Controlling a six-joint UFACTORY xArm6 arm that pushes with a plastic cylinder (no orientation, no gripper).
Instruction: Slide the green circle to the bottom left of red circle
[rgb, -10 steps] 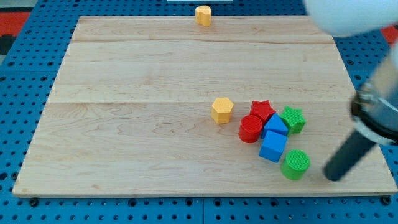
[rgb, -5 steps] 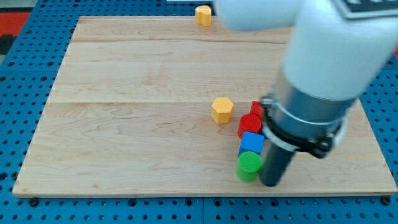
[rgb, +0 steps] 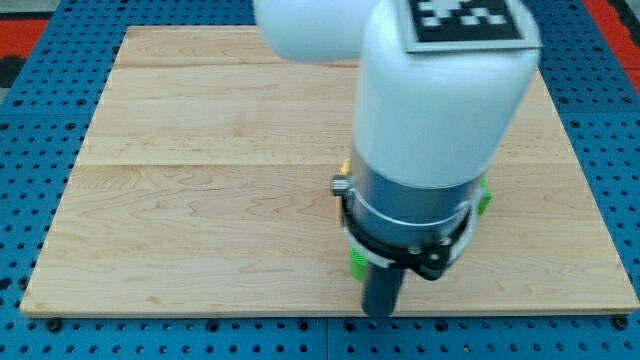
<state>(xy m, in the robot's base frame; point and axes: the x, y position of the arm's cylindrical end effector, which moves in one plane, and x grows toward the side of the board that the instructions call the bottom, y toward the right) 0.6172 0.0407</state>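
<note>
The arm fills the middle of the view and hides most of the blocks. Only a sliver of the green circle (rgb: 355, 264) shows, at the left edge of the arm's collar, near the board's bottom edge. The red circle is hidden behind the arm. My tip (rgb: 380, 312) rests on the board just right of and below the green sliver, close to it; I cannot tell whether they touch.
A sliver of the green star (rgb: 485, 198) shows at the arm's right edge. A bit of the yellow hexagon (rgb: 343, 168) shows at its left edge. The wooden board (rgb: 200, 200) lies on a blue pegboard (rgb: 30, 150).
My tip has swept left along the board's bottom, pushing the green circle left with it. The arm now covers the red, blue and yellow blocks that showed before.
</note>
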